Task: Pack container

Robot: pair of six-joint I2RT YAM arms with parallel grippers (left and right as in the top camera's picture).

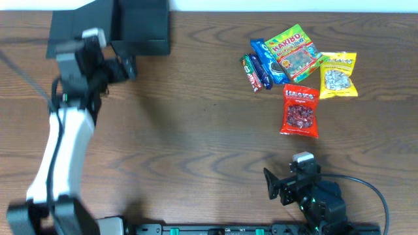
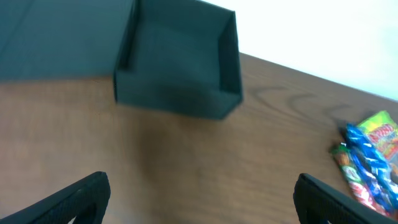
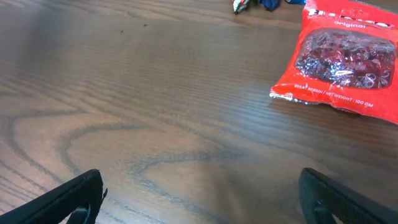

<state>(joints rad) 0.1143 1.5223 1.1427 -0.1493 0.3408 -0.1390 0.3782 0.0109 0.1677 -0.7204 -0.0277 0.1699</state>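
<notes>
Left end effector [image 2: 202,202]: released, its fingers spread wide with nothing between them; it is held just in front of the container's near wall, at the upper left of the overhead frame.
Right end effector [image 3: 208,202]: likewise released and empty, kept low over bare wood at the lower right of the overhead frame.
Container [image 2: 177,62]: found at the upper left, open, with its lid flap [image 2: 56,37] laid back to the left; no contents can be seen inside.
Handling: the cardboard is judged light and fairly stiff, matte rather than slippery, yet its thin walls could be buckled by a hard pinch. It would probably be slid by any push.
Hold: the top edge of a wall, near a corner, is judged the firmest place to be gripped.
Red bag [image 3: 345,62]: laid flat, ahead of the right end effector.
Other snack bags [image 1: 294,52]: clustered at the upper right, well apart from the container.
Surface [image 1: 183,130]: dark wood grain, smooth.
Room: a white wall [image 1: 294,5] is seen along the top edge.
</notes>
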